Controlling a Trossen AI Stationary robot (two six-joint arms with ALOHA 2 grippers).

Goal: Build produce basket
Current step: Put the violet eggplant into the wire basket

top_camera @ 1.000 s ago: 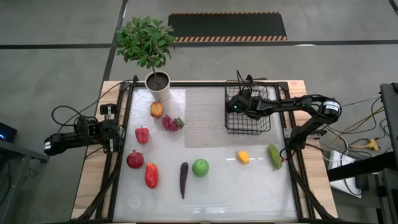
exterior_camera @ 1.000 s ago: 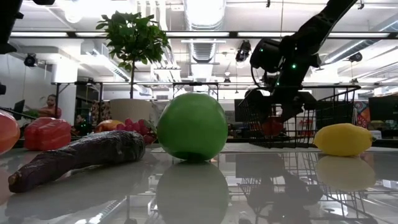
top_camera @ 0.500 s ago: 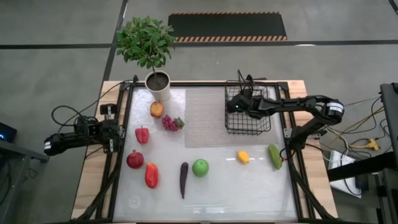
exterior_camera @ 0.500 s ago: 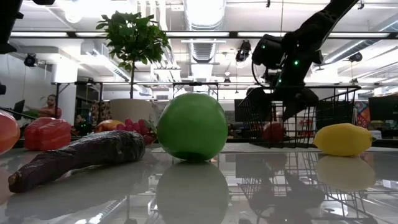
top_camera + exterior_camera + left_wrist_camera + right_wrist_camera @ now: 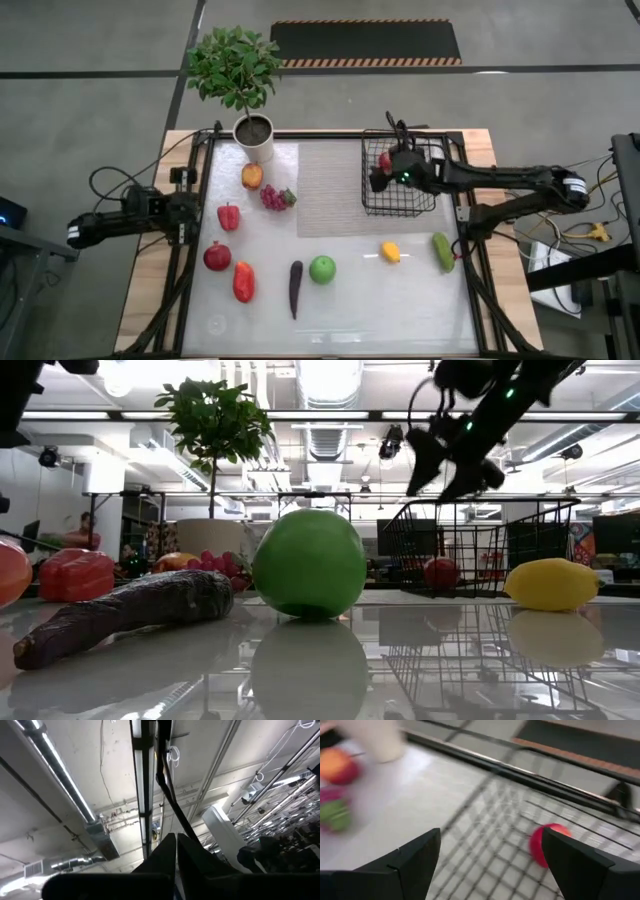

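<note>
While your right arm reaches in from the table's right edge, stretched nearly straight and level, its gripper [image 5: 388, 172] hangs above the basket [image 5: 425, 205], over the left half. In the low view it sits clear of the rim, pointing down and left, with the jaws spread and nothing between them. The right wrist view confirms it: both dark fingers [image 5: 410, 857] stand wide apart, and past them you see the mesh floor with a red apple [image 5: 546, 844] lying in it. That apple [image 5: 384, 160] rests in the basket's far left corner, just beside the gripper in the high view.

Your left arm is folded, gripper raised high, along the table's left edge, near the frame rail. The left wrist view looks up at the ceiling, and there the jaws are pressed together with nothing in them.

The rest of the produce is out on the table. A peach [image 5: 251, 176] and grapes [image 5: 275, 197] sit near the plant pot [image 5: 256, 140]. A red pepper [image 5: 228, 216], a dark red apple [image 5: 217, 257] and a second pepper [image 5: 243, 282] lie at the left. An eggplant [image 5: 295, 288] and a green apple [image 5: 322, 268] lie near the middle front. A lemon [image 5: 390, 252] and a cucumber [image 5: 442, 251] lie in front of the basket, apart from it.
</note>
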